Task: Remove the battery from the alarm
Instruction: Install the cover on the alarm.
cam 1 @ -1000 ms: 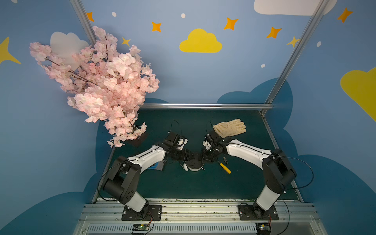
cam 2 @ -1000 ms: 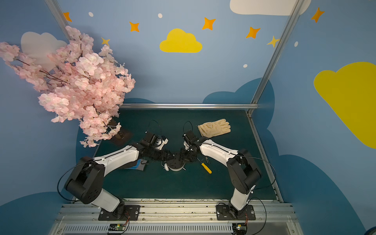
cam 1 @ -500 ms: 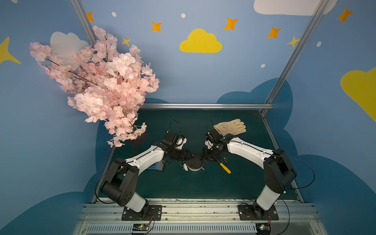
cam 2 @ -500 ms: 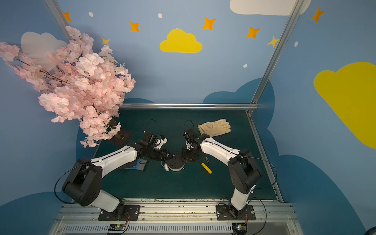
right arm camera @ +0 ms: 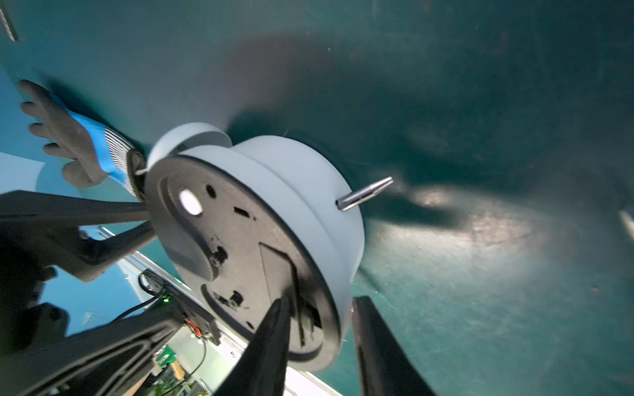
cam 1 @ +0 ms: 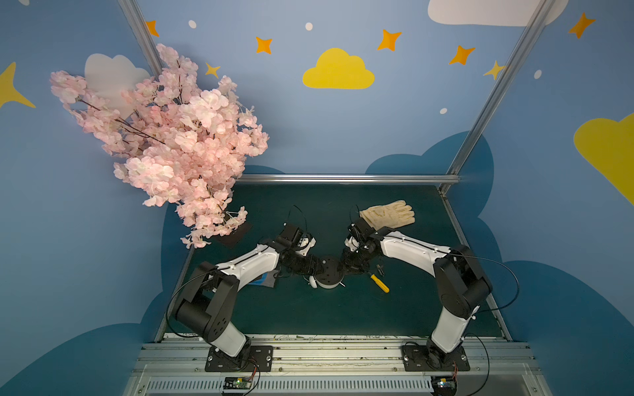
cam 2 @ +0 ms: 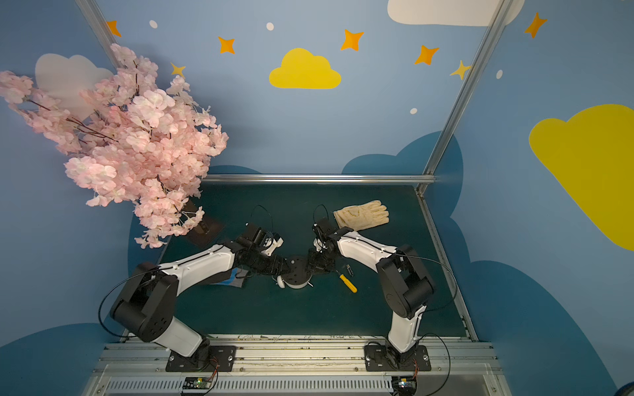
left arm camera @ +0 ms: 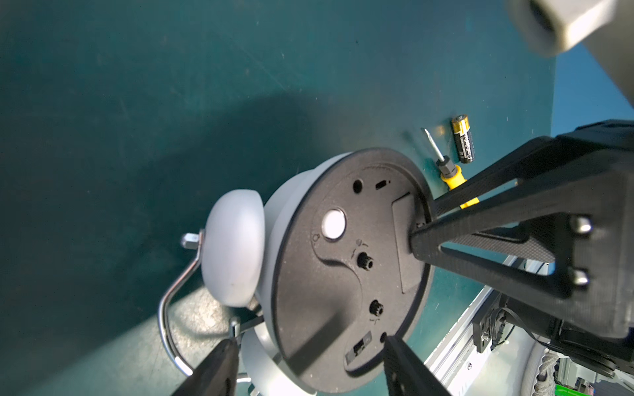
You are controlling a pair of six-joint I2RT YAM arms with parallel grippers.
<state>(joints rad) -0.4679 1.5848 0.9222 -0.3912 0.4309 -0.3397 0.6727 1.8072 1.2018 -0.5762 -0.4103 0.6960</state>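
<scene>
The left jaws clamp the alarm (left arm camera: 326, 274); the right jaws straddle its rim, apart; the battery (left arm camera: 463, 139) lies near it, outside both.

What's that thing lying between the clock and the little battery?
The yellow-handled screwdriver lies there, right beside the battery and close to the alarm's dark back. The left wrist view shows it.

Both top views were evenly and softly lit from above and sharp, though the aluminium posts (cam 1: 497, 89) splayed outward toward the edges. In the left wrist view a broad shadow darkened the green mat (left arm camera: 103, 85) around the alarm (left arm camera: 343, 267), and the pale object in the top-right corner was out of focus. The right wrist view was softer, with a pale glare patch on the mat.
</scene>
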